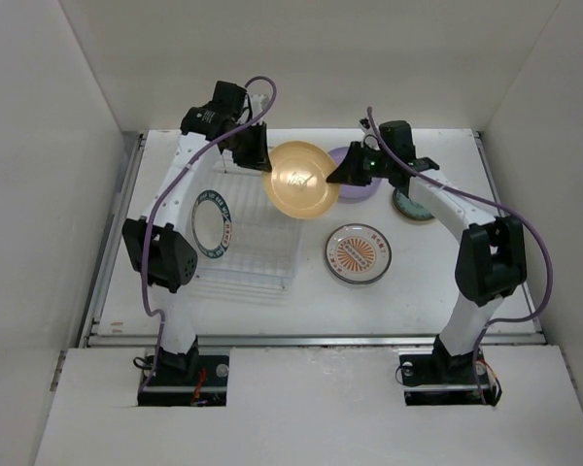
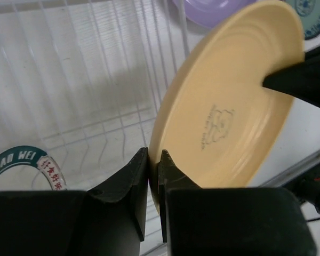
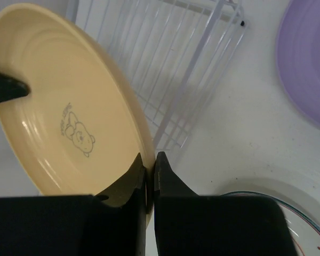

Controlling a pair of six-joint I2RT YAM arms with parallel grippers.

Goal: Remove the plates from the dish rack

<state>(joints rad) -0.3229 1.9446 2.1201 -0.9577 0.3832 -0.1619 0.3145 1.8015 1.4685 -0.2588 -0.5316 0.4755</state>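
Note:
The yellow plate [image 1: 297, 179] hangs in the air between the dish rack [image 1: 243, 248] and the lilac plate [image 1: 361, 187]. My left gripper [image 1: 264, 161] is shut on its left rim and my right gripper [image 1: 338, 175] is shut on its right rim. The left wrist view shows my left gripper [image 2: 154, 160] pinching the yellow plate [image 2: 229, 117], with the rack [image 2: 69, 80] behind. The right wrist view shows my right gripper [image 3: 150, 160] pinching the yellow plate [image 3: 64, 117]. A white plate with a teal lettered rim [image 1: 212, 225] stands in the rack.
The sunburst plate [image 1: 358, 253] lies on the table right of the rack. A dark green plate [image 1: 413, 206] lies further right, under my right arm. The lilac plate [image 3: 309, 64] lies on the table beyond the yellow one. White walls enclose the table.

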